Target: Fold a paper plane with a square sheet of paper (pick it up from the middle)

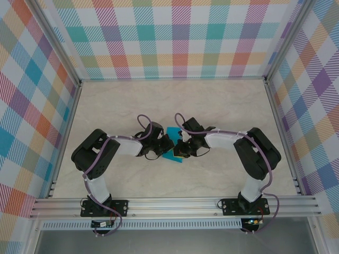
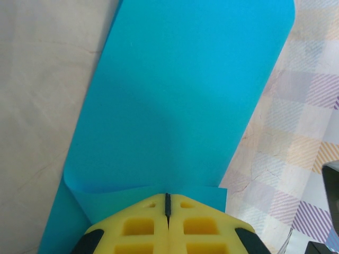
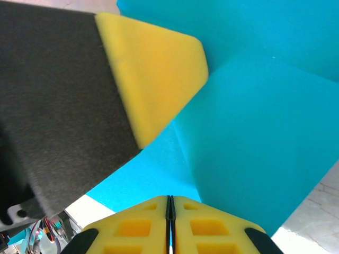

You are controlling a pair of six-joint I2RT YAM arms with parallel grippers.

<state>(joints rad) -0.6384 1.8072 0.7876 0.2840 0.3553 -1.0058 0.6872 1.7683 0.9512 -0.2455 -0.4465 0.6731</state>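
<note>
A pale, marble-patterned table [image 1: 159,100] is seen from above, enclosed on three sides by walls [image 1: 180,37] covered in pastel plaid. A metal rail [image 1: 175,203] runs along the near edge, where two robot arms are bolted.

The left arm [image 1: 100,153] and the right arm [image 1: 254,153], both black and white, bend inward, and their tips meet close together at the middle of the table.

Between those tips is the square sheet of paper [image 1: 172,132], teal-blue, with parts of it showing above and below the grippers. The left wrist camera shows the sheet [image 2: 180,106] as a broad, smooth panel that bows away from the fingers, with a lower flap curling behind them. The right wrist camera shows it [image 3: 254,132] bent into two planes that meet along a soft fold.

The left gripper [image 2: 168,203] has its yellow fingers pressed together, leaving only a thin dark seam, and the paper's edge runs into that seam, so it is pinching the sheet. The right gripper [image 3: 169,203] is closed the same way, with paper rising from its tips. One yellow finger [image 3: 153,74] of the left gripper lies against the paper just beside it.
</note>
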